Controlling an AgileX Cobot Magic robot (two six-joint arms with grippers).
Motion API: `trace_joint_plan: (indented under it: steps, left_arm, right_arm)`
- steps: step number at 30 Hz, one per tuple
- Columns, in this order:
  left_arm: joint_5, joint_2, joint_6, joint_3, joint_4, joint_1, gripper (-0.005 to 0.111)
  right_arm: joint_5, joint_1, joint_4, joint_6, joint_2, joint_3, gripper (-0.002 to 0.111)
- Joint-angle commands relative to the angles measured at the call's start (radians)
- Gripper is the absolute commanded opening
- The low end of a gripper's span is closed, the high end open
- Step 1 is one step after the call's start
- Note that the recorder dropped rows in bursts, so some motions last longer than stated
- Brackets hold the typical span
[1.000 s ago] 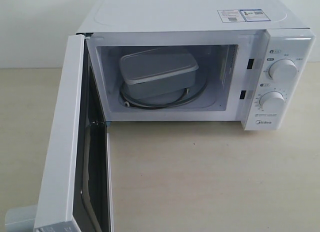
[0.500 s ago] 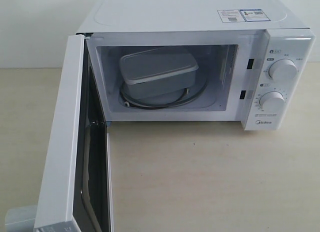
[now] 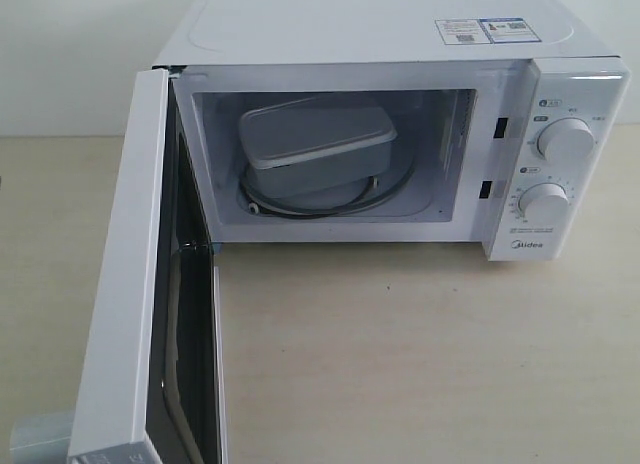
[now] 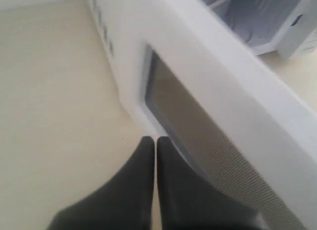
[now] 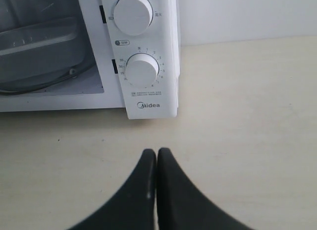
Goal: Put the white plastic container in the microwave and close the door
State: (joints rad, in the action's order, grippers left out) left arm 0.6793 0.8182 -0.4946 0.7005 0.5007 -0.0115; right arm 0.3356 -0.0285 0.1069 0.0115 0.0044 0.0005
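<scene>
The microwave (image 3: 380, 29) is displaying the brand name "Midea" on its control panel (image 5: 148, 105), below the lower dial (image 5: 142, 71). Small numerals are ringing that dial, 1 to 5 and 35, 30, 25 among them. The stickers (image 3: 482, 30) on top are carrying print too small to read.

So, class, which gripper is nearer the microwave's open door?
Left. The left gripper sits close beside the door, at its outer face; the right gripper hovers before the dial panel, far from it.

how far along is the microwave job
Done: the container sits inside the microwave. In hand: nothing; both grippers are shut and empty, the left gripper by the outer face of the door, the right gripper over the table. Left: closing the open door.
</scene>
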Motion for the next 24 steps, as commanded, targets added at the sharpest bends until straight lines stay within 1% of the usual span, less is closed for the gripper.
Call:
trace_joint_plan:
  steps: [1,2,4,6,7,12,16,20,24]
  left_arm:
    - [0.094,0.087,-0.231,0.033,0.169,0.001,0.004]
    - [0.121,0.106,-0.231,0.039,0.190,0.001,0.004]
    - [0.172,0.131,-0.254,0.065,0.280,0.001,0.004]
    - [0.215,0.136,-0.368,0.089,0.349,0.001,0.004]
    - [0.215,0.144,-0.419,0.091,0.349,0.001,0.004]
    - [0.276,0.192,-0.444,0.091,0.371,-0.010,0.004]
    - [0.266,0.238,-0.454,0.091,0.368,-0.047,0.004]
    - [0.213,0.287,-0.460,0.091,0.371,-0.103,0.004]
    - [0.151,0.337,-0.552,0.091,0.442,-0.155,0.004]
  right_arm:
    - [-0.003,-0.001,-0.011,0.002,-0.004,0.000,0.000]
    - [-0.003,-0.001,-0.011,0.002,-0.004,0.000,0.000]
    - [-0.003,-0.001,-0.011,0.002,-0.004,0.000,0.000]
    - [-0.003,-0.001,-0.011,0.002,-0.004,0.000,0.000]
    - [-0.003,-0.001,-0.011,0.002,-0.004,0.000,0.000]
    - [-0.003,-0.001,-0.011,0.004,-0.004,0.000,0.000]
    - [-0.003,-0.001,-0.011,0.004,-0.004,0.000,0.000]
    - [-0.003,-0.001,-0.011,0.004,-0.004,0.000,0.000]
    - [-0.003,-0.001,-0.011,0.004,-0.004,0.000,0.000]
